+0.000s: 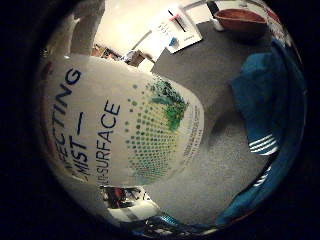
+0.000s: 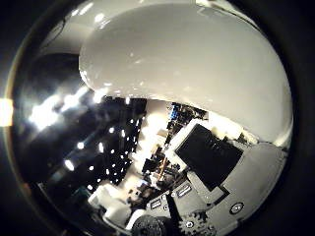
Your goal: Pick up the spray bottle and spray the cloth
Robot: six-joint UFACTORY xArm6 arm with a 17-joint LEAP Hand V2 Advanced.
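Much of both palm views is filled by the spray bottle (image 1: 120, 125), close against the hand (image 2: 211, 187); finger closure I cannot tell; the blue cloth (image 1: 270, 115) lies near on the grey table (image 1: 210, 75); a loose hold could let the bottle slip, or the spray miss the cloth.

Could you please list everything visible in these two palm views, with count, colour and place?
Spray bottle: one, white with dark print and a green dot pattern, close to the palm, filling much of both views.
Cloth: one, teal with white stripes, lying on the grey surface beside the bottle.
Bowl: one, reddish-brown, on the surface beyond the cloth.
Sheet: one, white with marks, lying on the surface near the bowl.
Hand: white, black and geared parts next to the bottle in the thumb side view.
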